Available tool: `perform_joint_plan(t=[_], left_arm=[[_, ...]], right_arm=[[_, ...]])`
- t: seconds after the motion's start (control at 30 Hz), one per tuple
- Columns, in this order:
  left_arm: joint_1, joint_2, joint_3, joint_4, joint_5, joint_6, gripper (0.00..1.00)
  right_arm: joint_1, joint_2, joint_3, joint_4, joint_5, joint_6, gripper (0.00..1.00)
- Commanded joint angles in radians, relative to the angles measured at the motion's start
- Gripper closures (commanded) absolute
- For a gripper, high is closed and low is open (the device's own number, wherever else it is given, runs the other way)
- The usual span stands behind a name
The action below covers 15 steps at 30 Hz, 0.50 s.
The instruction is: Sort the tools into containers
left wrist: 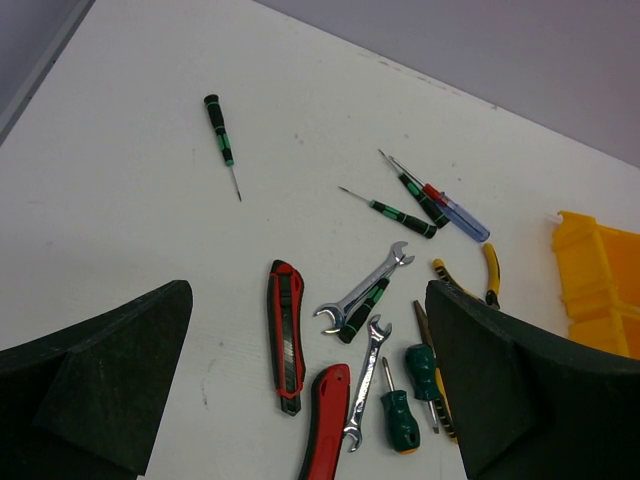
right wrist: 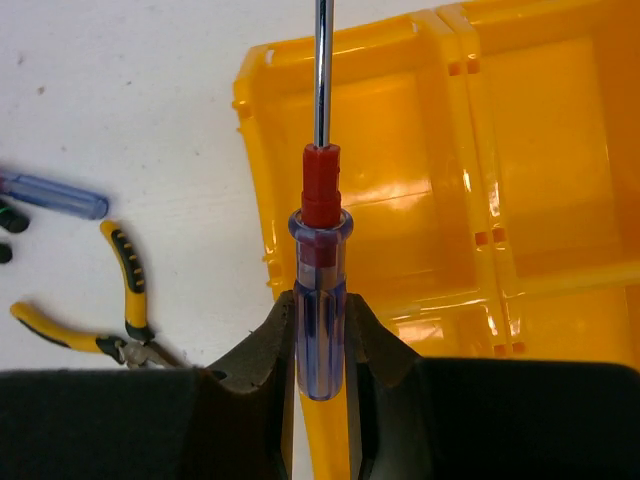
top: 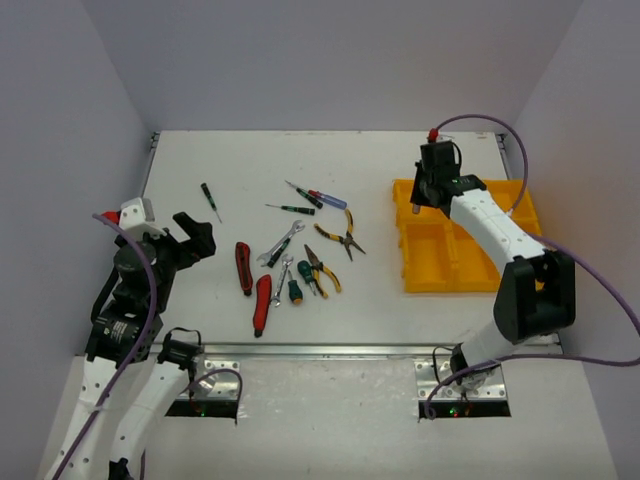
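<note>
A: What takes up the most room?

B: The white worktop (top: 200,160), then the yellow organiser tray (top: 440,262) on its right side, two rows of three compartments.

A: And the right arm?

B: It reaches over the tray's far-left compartment. The right fingers (right wrist: 250,370) are closed narrowly on the clear blue handle of a red-collared screwdriver (right wrist: 320,260). Its steel shaft points away from the wrist, across that compartment. I cannot tell whether it touches the tray.

A: The left arm?

B: It is at the worktop's left edge. The left fingers (left wrist: 100,380) are spread wide with nothing between them.

A: Where are the loose tools?

B: They are clustered mid-worktop, left of the tray. Two red-black utility knives (top: 243,268) (top: 262,304) lie nearest the left arm. Two yellow-black pliers (top: 342,235) (top: 322,270) lie nearer the tray. Two silver wrenches (top: 282,245) (top: 281,280) lie between them, with a stubby green screwdriver (top: 295,291) just beside the nearer wrench.

A: Anything smaller?

B: A blue-handled screwdriver (top: 327,199) lies at the far side of the cluster. A slim green-black screwdriver (top: 210,200) lies alone, well apart to the left.
</note>
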Motion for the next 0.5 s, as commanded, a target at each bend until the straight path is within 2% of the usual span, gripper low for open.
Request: perform_joint_plan(t=[0.0,0.17,0.23,0.3,0.37,0.47], left_arm=[[0.008,0.002,0.001,0.053,0.008,0.011,0.0],[0.008,-0.008,-0.002,0.056,0.02,0.014,0.0],[0.008,-0.011,-0.003,0.058,0.018,0.014,0.0],[0.006,-0.009,-0.004,0.058,0.02,0.014,0.0],[0.008,-0.007,-0.003,0.058,0.021,0.014,0.0],[0.008,-0.009,-0.002,0.055,0.02,0.014,0.0]], right_arm=[[-0.023,0.135,0.149,0.049,0.101,0.133,1.0],[-0.065,0.265,0.245,-0.013,0.103,0.201,1.0],[-0.065,0.279,0.248,-0.018,0.106,0.213,0.95],[-0.067,0.28,0.231,0.001,0.091,0.233,0.83],[-0.067,0.281,0.231,0.004,0.081,0.236,0.65],[-0.067,0.266,0.226,0.004,0.057,0.23,0.55]])
